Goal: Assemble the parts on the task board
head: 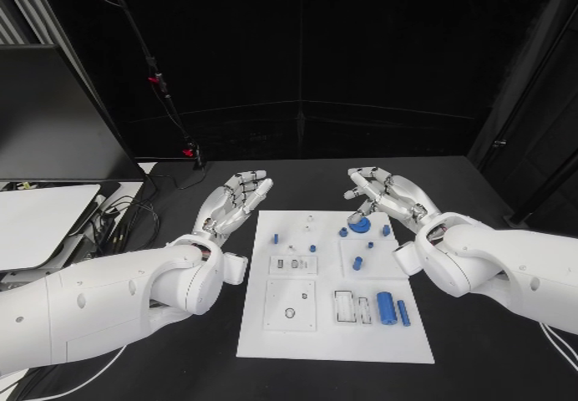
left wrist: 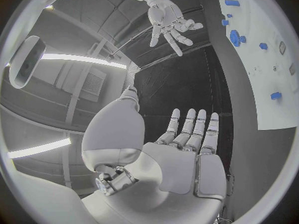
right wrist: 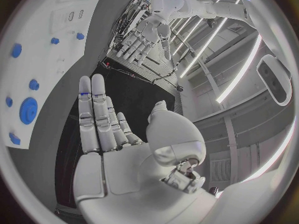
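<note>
- The task board (head: 289, 334) lies flat in the middle of the black worktop (head: 482, 351), between the two arms.
- The left hand (head: 236, 203) sits just beside the board's far left corner, its fingers (head: 250, 185) extended side by side, gripping nothing.
- The right hand (head: 387, 197) hangs at the board's far right corner, fingers (head: 365, 180) spread and holding nothing; it does not touch the board.
- A round blue gear-like part (head: 359, 224) stands on the board just beside the right hand.
- Small blue parts (head: 311, 248) dot the board's far half.
- A blue cylinder (head: 386, 307) and a slimmer blue pin (head: 403, 312) lie side by side near the board's right edge, in its near half.
- The left wrist view shows the palm flat and the fingers (left wrist: 187, 129) extended side by side.
</note>
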Available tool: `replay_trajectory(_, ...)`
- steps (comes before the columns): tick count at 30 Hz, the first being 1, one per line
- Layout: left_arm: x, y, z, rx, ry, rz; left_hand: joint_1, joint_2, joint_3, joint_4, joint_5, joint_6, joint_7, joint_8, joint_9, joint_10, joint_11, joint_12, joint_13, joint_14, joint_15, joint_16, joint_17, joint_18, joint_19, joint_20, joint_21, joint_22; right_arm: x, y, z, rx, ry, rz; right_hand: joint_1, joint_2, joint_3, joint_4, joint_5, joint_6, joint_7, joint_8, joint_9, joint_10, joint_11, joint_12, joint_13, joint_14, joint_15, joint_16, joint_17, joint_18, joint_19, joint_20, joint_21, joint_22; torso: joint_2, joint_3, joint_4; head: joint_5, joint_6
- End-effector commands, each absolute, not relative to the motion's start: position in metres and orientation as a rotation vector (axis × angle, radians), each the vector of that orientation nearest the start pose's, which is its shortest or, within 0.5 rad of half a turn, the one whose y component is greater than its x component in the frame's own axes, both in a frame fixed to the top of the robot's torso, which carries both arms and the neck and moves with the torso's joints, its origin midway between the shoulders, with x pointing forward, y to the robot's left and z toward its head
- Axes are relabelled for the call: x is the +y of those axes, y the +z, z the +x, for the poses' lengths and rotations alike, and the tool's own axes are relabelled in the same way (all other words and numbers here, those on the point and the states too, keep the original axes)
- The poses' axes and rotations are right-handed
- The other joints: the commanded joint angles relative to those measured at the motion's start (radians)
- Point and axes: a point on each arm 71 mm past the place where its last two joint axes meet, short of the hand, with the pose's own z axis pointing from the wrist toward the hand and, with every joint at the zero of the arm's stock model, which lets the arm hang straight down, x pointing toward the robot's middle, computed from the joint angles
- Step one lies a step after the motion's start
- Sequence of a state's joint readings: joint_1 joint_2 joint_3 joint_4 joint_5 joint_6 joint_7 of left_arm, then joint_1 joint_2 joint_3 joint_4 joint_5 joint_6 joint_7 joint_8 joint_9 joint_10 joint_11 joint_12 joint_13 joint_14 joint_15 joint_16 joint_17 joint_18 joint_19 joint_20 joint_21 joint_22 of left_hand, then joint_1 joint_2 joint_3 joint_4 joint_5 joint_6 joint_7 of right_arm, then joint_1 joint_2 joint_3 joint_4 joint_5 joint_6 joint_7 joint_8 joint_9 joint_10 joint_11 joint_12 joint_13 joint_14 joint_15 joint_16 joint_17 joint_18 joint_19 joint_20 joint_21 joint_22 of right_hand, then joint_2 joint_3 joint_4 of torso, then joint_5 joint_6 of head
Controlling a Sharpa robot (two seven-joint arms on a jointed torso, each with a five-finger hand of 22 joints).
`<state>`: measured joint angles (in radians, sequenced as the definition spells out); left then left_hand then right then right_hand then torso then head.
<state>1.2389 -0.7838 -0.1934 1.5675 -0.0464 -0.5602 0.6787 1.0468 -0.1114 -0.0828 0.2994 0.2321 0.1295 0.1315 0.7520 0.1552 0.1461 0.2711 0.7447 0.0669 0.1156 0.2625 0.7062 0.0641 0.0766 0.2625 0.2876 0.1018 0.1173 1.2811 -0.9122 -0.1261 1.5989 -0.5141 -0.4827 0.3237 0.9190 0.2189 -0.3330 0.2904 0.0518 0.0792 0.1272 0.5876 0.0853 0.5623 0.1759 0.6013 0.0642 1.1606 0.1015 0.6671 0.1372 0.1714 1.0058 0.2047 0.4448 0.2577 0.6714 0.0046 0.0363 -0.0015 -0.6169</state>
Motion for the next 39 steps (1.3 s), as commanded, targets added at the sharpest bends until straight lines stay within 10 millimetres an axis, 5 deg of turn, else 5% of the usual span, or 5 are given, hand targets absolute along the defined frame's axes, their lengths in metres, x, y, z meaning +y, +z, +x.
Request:
replay_trajectory(1, 0.181, -0.166, 0.459, 0.949, -1.638, -0.636, 0.0, 0.013, 0.007, 0.0, -0.002, 0.008, 0.169, 0.004, -0.002, 0.007, 0.004, 0.007, 0.0, 0.004, 0.007, 0.006, 0.001, 0.011, 0.0, 0.003, 0.005, 0.001, -0.22, -0.15, 0.481, 1.508, 1.226, 0.49, 0.021, 0.005, -0.01, 0.001, 0.0, -0.006, 0.065, 0.019, -0.003, 0.031, -0.028, -0.008, 0.0, 0.173, -0.044, 0.161, 0.081, -0.003, 0.125, -0.032, 0.111, 0.057, 0.014, 0.0002, 0.0077, -0.005, 0.001)
replay_trajectory(5, 0.178, -0.166, 0.46, 0.951, -1.642, -0.634, 0.0, 0.015, 0.009, 0.0, -0.003, 0.009, 0.169, 0.004, -0.003, 0.007, 0.004, 0.007, 0.0, 0.004, 0.007, 0.006, 0.001, 0.011, 0.0, 0.003, 0.006, 0.001, -0.225, -0.143, 0.488, 1.503, 1.199, 0.457, 0.065, 0.009, -0.019, 0.003, 0.0, 0.011, 0.059, 0.065, -0.011, 0.119, -0.055, -0.007, -0.003, 0.361, -0.07, 0.768, 1.014, -0.03, 0.309, -0.071, 0.513, 0.419, 0.023, 0.0004, 0.0175, -0.016, 0.007)
replay_trajectory(9, 0.175, -0.167, 0.461, 0.952, -1.646, -0.633, 0.0, 0.02, 0.012, 0.0, -0.004, 0.009, 0.169, 0.005, -0.005, 0.008, 0.004, 0.008, 0.0, 0.003, 0.007, 0.006, 0.001, 0.011, 0.002, 0.003, 0.007, 0.002, -0.228, -0.143, 0.495, 1.533, 1.163, 0.414, 0.197, -0.008, 0.009, -0.038, 0.055, 0.131, 0.073, 0.126, -0.018, 0.188, -0.049, -0.031, -0.002, 0.392, -0.057, 0.875, 1.296, -0.089, 0.416, -0.065, 0.854, 0.854, 0.034, -0.0003, 0.0231, -0.024, 0.013)
replay_trajectory(19, 0.174, -0.168, 0.464, 0.956, -1.65, -0.634, -0.001, 0.035, 0.019, -0.001, -0.004, 0.01, 0.169, 0.008, -0.01, 0.009, 0.003, 0.01, -0.001, 0.004, 0.007, 0.01, 0.001, 0.011, 0.003, 0.004, 0.01, 0.003, -0.227, -0.148, 0.509, 1.598, 0.912, 0.128, 0.455, -0.075, 0.085, -0.108, 0.0, 0.592, 0.046, -0.056, -0.023, 0.334, -0.066, -0.168, -0.002, 0.378, -0.065, 0.879, 1.247, -0.168, 0.557, -0.063, 1.119, 1.297, 0.054, 0.0017, 0.0283, -0.033, 0.015)
replay_trajectory(39, 0.174, -0.168, 0.465, 0.962, -1.656, -0.636, 0.001, 0.044, 0.024, -0.002, -0.001, 0.011, 0.169, 0.01, -0.013, 0.01, 0.003, 0.011, -0.001, 0.004, 0.007, 0.011, 0.001, 0.01, 0.003, 0.004, 0.011, 0.004, -0.209, -0.161, 0.524, 1.649, 0.475, -0.207, 0.647, -0.114, 0.132, -0.144, -0.005, 0.721, -0.009, -0.237, -0.022, 0.329, -0.107, -0.299, -0.002, 0.386, -0.118, 0.884, 1.291, -0.168, 0.558, -0.114, 1.121, 1.3, 0.052, 0.0019, 0.0326, -0.033, -0.011)
